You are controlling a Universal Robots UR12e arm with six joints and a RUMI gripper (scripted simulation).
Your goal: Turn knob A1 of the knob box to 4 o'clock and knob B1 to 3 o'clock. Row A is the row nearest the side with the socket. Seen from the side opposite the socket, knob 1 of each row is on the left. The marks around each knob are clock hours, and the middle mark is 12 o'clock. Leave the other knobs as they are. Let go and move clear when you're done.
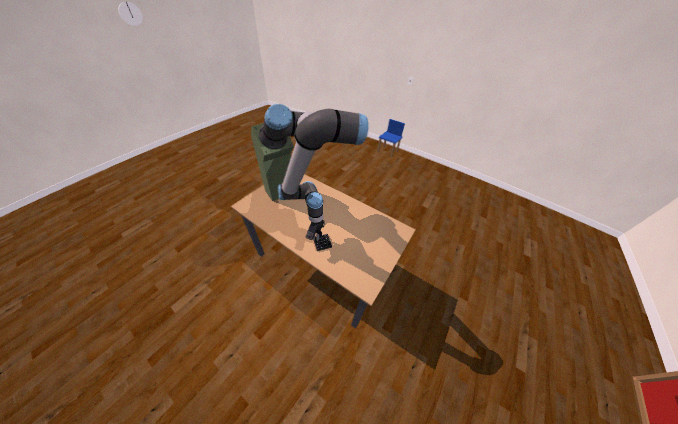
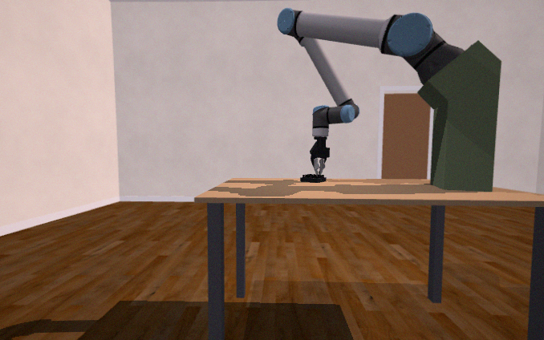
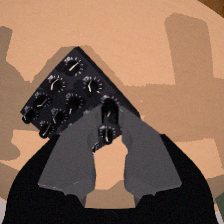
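Knob box (image 1: 323,242) (image 2: 313,178) (image 3: 76,90) sits flat on the tabletop, dark, near one long edge, its corner pointing up in the wrist view, rows of white-marked knobs running aslant. Gripper (image 1: 318,236) (image 2: 318,175) (image 3: 110,106) points down over it, jaws drawn nearly together, a black knob (image 3: 110,114) pinched between the tips; which letter and number it bears, I cannot tell. Another knob (image 3: 106,134) shows just beside, framed by the fingers. Table (image 1: 257,205) (image 2: 350,200) (image 3: 150,60): pale tan top, dark slate legs, broad shadows of the arm thrown across the wood in stepped patches. Arm (image 1: 300,168) (image 2: 342,29), grey with blue joint caps, reaches high and folds down to the box from a green pedestal (image 1: 277,173) (image 2: 468,147). Underfoot, brown plank floor (image 1: 147,316) (image 2: 308,253), a big dark shadow of table and arm lying across the boards. Farther off, low wooden cabinet (image 1: 663,375) with a red panel (image 1: 666,402), in the corner of the top view. Blue chair (image 1: 395,127) stands by the pale wall. Brown door (image 2: 405,135) in a white frame behind the pedestal; round clock (image 1: 130,13) high on the wall.
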